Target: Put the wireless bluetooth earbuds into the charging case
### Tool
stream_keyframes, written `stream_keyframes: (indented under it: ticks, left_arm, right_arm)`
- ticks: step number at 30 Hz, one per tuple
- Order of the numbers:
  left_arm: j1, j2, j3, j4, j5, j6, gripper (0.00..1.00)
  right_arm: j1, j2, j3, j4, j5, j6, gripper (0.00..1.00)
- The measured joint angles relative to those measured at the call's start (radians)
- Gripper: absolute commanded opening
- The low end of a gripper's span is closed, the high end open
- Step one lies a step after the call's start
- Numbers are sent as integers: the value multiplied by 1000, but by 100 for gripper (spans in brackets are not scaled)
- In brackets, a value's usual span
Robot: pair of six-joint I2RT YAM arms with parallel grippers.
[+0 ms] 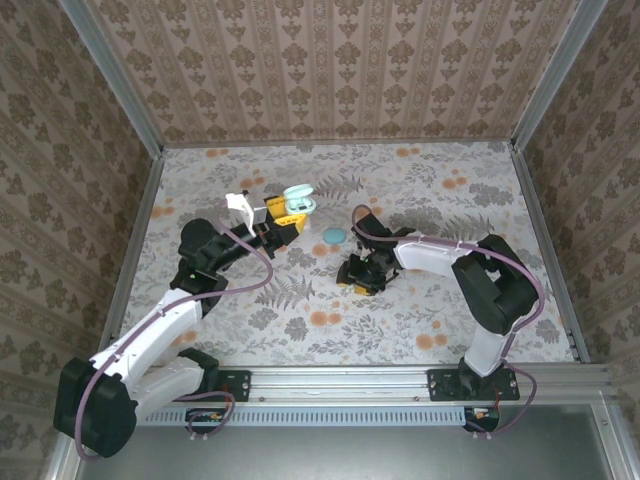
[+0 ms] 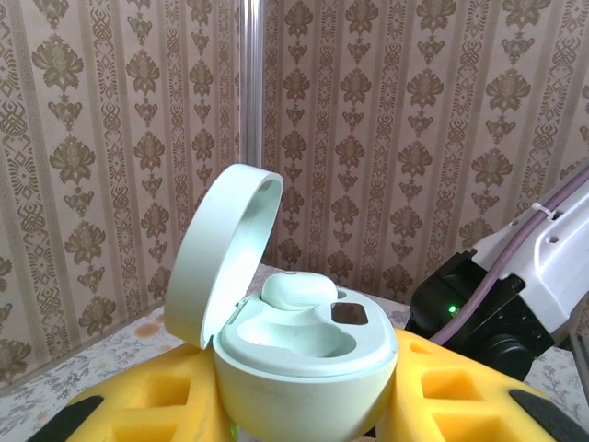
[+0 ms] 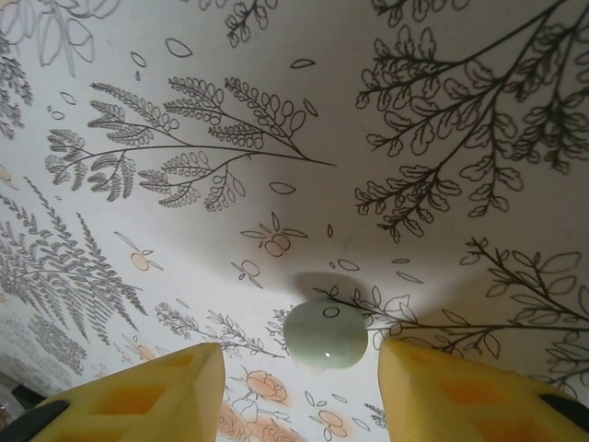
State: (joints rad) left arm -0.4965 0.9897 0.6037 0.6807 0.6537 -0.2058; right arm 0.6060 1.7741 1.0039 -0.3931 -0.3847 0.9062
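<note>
We see the left gripper [image 1: 282,215] up in the centre-left of the top view. It is clamped on the charging case [image 2: 304,359], which is upright with the lid swung back to the left. Inside, 1 pale bud [image 2: 297,293] sits in the far socket. The socket beside it [image 2: 350,315] is bare, w/ a dark contact showing.

The loose earbud [image 3: 325,336] lies on the flowered cloth [image 3: 276,110], low centre in the right wrist view. Top view: prob. right at the right gripper's yellow fingertips.

The right jaws are spread wide and hold nothing. The 2 yellow fingers [image 3: 161,387] stand either side of the bud, w/ clear cloth on both sides. The bud lies just ahead of the tips, a bit nearer the right finger than the left.

Its long axis runs approx. left-right in that frame, i.e. along the closing line. So we judge the jaws would press on its rounded ends, and it may slip. The right arm is clearly nearer, since the left is busy w/ the case. The next move needs a short reach fwd & down, then a close.
</note>
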Motion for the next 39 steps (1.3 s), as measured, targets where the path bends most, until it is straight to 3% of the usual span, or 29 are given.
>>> stream_keyframes:
  ticks: [23, 39]
  left_arm:
    - [1, -4, 0, -4, 0, 0, 26]
    - [2, -4, 0, -5, 0, 0, 26]
  right_arm:
    - [17, 72, 126, -70, 96, -80, 42]
    - [63, 135, 225, -207, 195, -179, 28]
